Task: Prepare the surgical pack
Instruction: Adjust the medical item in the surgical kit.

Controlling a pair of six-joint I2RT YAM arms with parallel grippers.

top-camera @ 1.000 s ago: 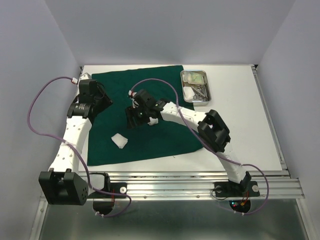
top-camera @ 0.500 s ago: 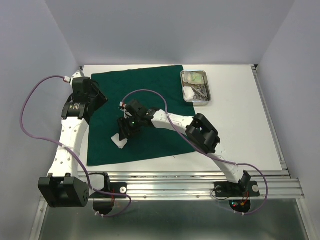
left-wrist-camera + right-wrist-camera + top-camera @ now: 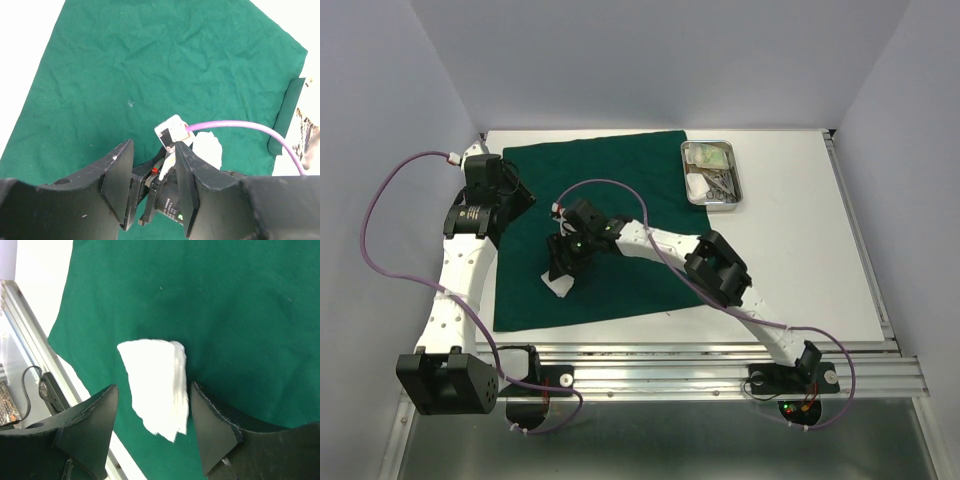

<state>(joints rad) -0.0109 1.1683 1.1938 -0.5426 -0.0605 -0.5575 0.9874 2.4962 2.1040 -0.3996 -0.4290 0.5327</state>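
Lying on white table [image 3: 800, 260], green drape [image 3: 570, 160]; walls [image 3: 670, 60] perhaps lilac.

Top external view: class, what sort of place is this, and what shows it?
Probably a robotics lab cell staging surgical prep: right arm bolted to a rail, green drape, steel instrument tray.

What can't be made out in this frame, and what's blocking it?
- Steel tray contents: too small in the top view, and cut off by the right edge in the left wrist view.
- Gauze pad: the top view shows most of it; the right gripper covers only the upper edge.
- Right gripper height above the pad: the right wrist view cannot settle it.
- Left gripper fingers: hidden under its own wrist in the top view.
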